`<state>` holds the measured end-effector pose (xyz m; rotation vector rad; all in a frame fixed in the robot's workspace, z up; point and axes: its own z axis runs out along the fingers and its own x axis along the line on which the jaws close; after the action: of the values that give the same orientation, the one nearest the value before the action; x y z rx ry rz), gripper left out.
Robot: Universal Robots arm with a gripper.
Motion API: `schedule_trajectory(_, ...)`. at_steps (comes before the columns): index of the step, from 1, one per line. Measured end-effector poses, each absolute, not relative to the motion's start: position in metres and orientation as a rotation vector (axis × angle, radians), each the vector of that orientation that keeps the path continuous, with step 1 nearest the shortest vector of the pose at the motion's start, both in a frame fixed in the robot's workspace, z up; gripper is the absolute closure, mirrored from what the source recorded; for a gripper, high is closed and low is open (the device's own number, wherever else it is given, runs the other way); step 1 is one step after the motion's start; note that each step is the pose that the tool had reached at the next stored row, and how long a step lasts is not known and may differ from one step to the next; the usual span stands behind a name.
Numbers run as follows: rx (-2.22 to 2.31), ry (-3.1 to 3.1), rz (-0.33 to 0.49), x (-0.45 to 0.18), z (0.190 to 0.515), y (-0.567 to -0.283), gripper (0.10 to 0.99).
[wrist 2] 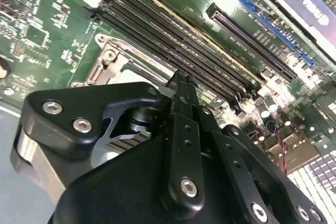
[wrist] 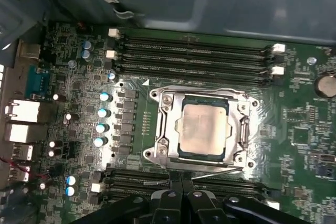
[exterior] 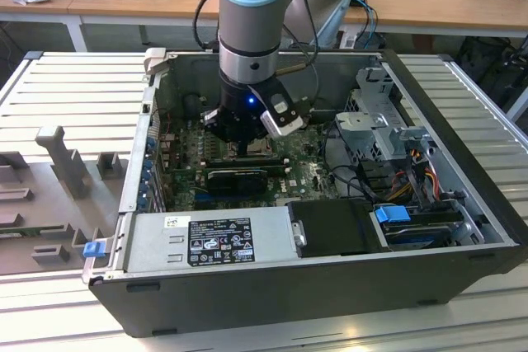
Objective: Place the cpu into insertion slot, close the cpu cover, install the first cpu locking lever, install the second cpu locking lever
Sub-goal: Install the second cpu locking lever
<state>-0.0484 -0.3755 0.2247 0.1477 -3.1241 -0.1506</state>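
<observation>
In the first wrist view the cpu [wrist: 202,129], a pale silvery square, lies in the insertion slot [wrist: 153,153] on the green board. The cpu cover [wrist: 167,125] lies flat around it as a metal frame. A thin wire lever [wrist: 216,170] runs along the socket's side nearest my gripper [wrist: 181,181]. The black fingers are pressed together with their tips right at that lever; whether they touch it I cannot tell. In the second wrist view my gripper [wrist 2: 181,81] sits shut at the socket's corner [wrist 2: 111,59]. In the exterior view the gripper [exterior: 244,144] hangs low inside the computer case.
Long black memory slots [wrist: 194,51] flank the socket on both sides. A black graphics card [exterior: 236,177] lies just in front of the gripper. The power supply [exterior: 216,241], drive cage [exterior: 381,121] and case walls [exterior: 136,171] close in the space.
</observation>
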Motion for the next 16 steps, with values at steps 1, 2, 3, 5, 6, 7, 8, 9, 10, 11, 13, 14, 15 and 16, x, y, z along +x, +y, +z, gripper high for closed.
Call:
schedule_trajectory(1, 0.148, -3.124, -0.150, -0.050, 0.221, -0.376, 0.980)
schedule_trajectory(2, 0.149, -3.124, -0.152, -0.053, 0.219, -0.376, 0.980)
schedule_trajectory(3, 0.149, -3.124, -0.158, -0.056, 0.218, -0.376, 0.980)
schedule_trajectory(5, 0.153, -3.122, -0.202, -0.064, 0.216, -0.379, 0.980)
schedule_trajectory(6, 0.154, -3.122, -0.209, -0.065, 0.215, -0.380, 0.980)
schedule_trajectory(7, 0.155, -3.122, -0.214, -0.066, 0.214, -0.380, 0.980)
schedule_trajectory(8, 0.156, -3.122, -0.220, -0.067, 0.213, -0.381, 0.980)
schedule_trajectory(9, 0.156, -3.121, -0.225, -0.068, 0.212, -0.381, 0.980)
schedule_trajectory(10, 0.157, -3.121, -0.231, -0.068, 0.210, -0.382, 0.980)
schedule_trajectory(11, 0.157, -3.121, -0.233, -0.068, 0.209, -0.382, 0.980)
schedule_trajectory(13, 0.158, -3.121, -0.249, -0.069, 0.208, -0.382, 0.980)
schedule_trajectory(14, 0.158, -3.121, -0.254, -0.069, 0.207, -0.382, 0.980)
schedule_trajectory(15, 0.158, -3.121, -0.260, -0.069, 0.206, -0.382, 0.980)
schedule_trajectory(16, 0.158, -3.120, -0.267, -0.070, 0.205, -0.382, 0.980)
